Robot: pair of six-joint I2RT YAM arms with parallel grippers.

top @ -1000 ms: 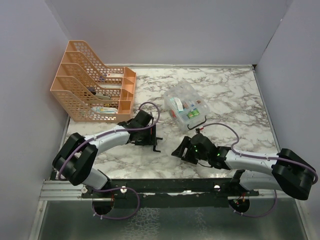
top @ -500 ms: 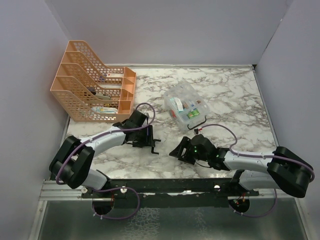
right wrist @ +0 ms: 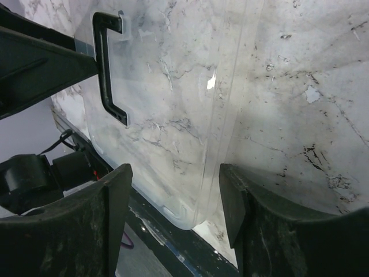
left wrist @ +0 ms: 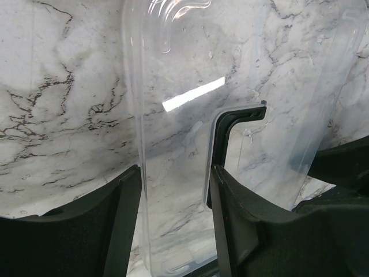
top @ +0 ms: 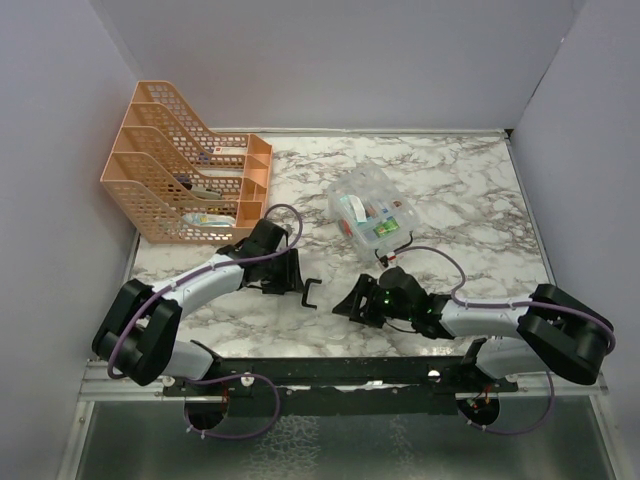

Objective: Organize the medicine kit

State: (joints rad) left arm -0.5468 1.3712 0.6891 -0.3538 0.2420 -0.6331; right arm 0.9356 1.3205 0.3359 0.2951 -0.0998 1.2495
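Left wrist view first: the left hand [left wrist: 176,179] sits with its fingers partly spread. Between them runs one long edge of the clear lid [left wrist: 173,86], seen against the bench [left wrist: 63,86]. Its black handle [left wrist: 230,118] is just ahead of the right-side finger. The right hand [right wrist: 173,173] is spread wide from the opposite side, with the same lid ahead of and between its fingers and the handle beyond its left finger.

The job looks like getting this lid back to the kit box [top: 373,212], which sits well beyond both hands. A flat, slick sheet gives no bite from above. So the better play is for the left hand to close on the raised handle, or pinch the rim, while the right hand steadies the far edge. Carry it level and slowly, since thin plastic flexes.

From the top camera the lid nearly vanishes against the marble and only the handle shows. Possibly the lid's near corner overhangs the bench edge below the right hand, but glare blurs it. Whether any finger touches the plastic I cannot tell, and the box's contents are too small to read.
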